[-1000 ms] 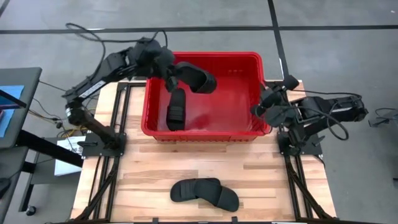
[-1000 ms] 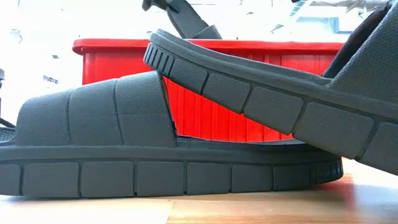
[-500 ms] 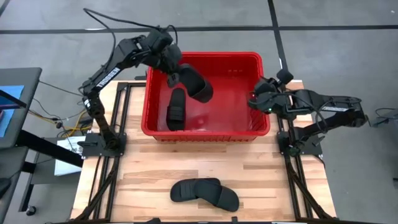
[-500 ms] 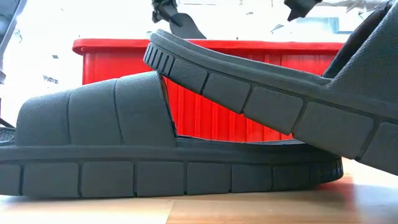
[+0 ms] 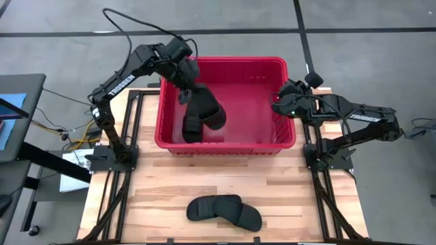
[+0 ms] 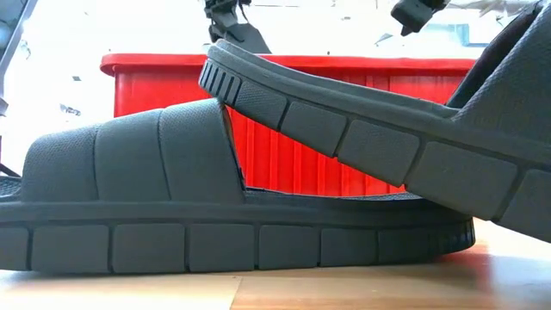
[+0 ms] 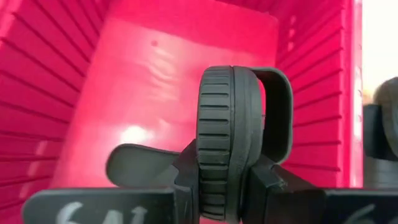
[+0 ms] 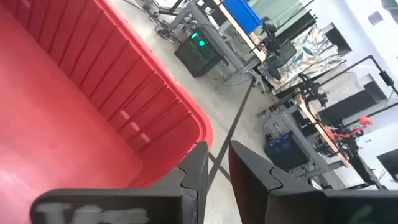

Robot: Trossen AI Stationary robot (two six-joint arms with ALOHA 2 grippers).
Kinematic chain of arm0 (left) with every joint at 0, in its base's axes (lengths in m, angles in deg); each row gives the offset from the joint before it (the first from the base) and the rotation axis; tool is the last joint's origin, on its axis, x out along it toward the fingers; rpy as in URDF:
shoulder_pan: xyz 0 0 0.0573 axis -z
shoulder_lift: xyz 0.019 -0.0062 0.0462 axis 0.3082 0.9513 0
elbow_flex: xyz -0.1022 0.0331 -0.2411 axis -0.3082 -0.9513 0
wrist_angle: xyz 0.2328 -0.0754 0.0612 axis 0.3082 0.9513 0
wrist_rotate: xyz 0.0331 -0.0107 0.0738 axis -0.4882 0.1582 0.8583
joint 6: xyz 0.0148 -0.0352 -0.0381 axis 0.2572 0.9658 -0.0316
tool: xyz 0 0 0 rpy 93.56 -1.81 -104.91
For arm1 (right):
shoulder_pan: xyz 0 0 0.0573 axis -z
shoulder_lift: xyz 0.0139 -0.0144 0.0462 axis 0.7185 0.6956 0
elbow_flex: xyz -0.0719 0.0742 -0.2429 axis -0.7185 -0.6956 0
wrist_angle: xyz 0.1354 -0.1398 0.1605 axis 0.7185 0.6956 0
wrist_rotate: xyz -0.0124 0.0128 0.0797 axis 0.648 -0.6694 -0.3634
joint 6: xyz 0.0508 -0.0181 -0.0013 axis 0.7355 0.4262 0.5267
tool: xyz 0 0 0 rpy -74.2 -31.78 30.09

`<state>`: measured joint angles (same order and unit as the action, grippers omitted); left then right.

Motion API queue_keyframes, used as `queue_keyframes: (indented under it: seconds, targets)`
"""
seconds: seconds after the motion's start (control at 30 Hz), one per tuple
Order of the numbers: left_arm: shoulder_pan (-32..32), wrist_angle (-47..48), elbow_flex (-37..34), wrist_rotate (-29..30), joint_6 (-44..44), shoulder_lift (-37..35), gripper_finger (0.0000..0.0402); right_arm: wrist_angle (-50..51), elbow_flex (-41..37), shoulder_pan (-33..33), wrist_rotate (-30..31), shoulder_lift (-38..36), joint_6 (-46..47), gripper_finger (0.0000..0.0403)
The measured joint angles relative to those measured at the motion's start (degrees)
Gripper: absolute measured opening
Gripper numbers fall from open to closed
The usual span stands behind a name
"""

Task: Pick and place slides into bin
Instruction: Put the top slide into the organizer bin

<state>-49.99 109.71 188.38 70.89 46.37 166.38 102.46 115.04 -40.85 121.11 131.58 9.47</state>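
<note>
Your left gripper (image 5: 185, 87) clamps a slide (image 5: 206, 109) by its sole, upper left of centre, over the bin (image 5: 225, 145); lower it beside the slide already inside (image 5: 193, 122) before releasing; your right gripper (image 5: 278, 103), nearly closed and empty, waits at the bin's right rim; two slides (image 5: 225, 211) lie bottom centre.

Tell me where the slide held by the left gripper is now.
In the high view, the held slide hangs inside the red bin, left half, beside another slide.

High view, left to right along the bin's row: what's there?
Left gripper holding a slide above the bin → right gripper at the bin's right rim.
</note>
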Motion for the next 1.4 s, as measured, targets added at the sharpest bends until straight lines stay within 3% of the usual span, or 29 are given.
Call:
queue_keyframes:
  seconds: [0.5, 1.07, 1.4]
  targets:
    - [3.3, 2.0, -7.5, -3.9, -3.3, 0.0, 0.0051, 0.0, 0.0, 0.0, 0.0, 0.0, 0.0, 0.0056]
    - [3.6, -3.5, -7.6, -3.7, -14.6, 0.1, 0.0051, 0.0, 0.0, 0.0, -4.3, 0.0, 0.2, 0.0056]
    - [1.3, -4.1, -7.6, -4.7, -17.9, 4.3, 0.0051, 0.0, 0.0, -0.1, -4.4, 0.0, 1.5, 0.0056]
